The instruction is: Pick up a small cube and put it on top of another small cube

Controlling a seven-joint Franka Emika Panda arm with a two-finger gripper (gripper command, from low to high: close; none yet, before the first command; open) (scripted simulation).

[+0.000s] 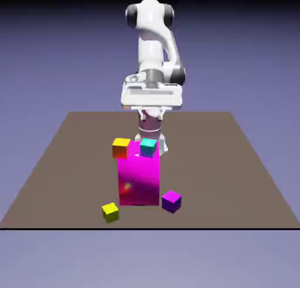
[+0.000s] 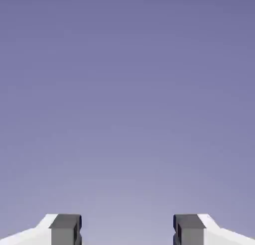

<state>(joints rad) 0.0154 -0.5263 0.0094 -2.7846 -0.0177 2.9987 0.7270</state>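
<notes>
Starting out, it seems: the end effector (image 2: 127,230) gapes empty, and the purple cube (image 1: 171,202) sits on the bench (image 1: 214,164) beside the magenta block (image 1: 139,178); next calls for reaching down to it.

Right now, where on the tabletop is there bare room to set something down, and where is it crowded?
Bare: the exterior view's right side, from the purple cube out to the table's right edge, and the left side beyond the yellow cube. Crowded: around the magenta block, with cubes near it.
</notes>
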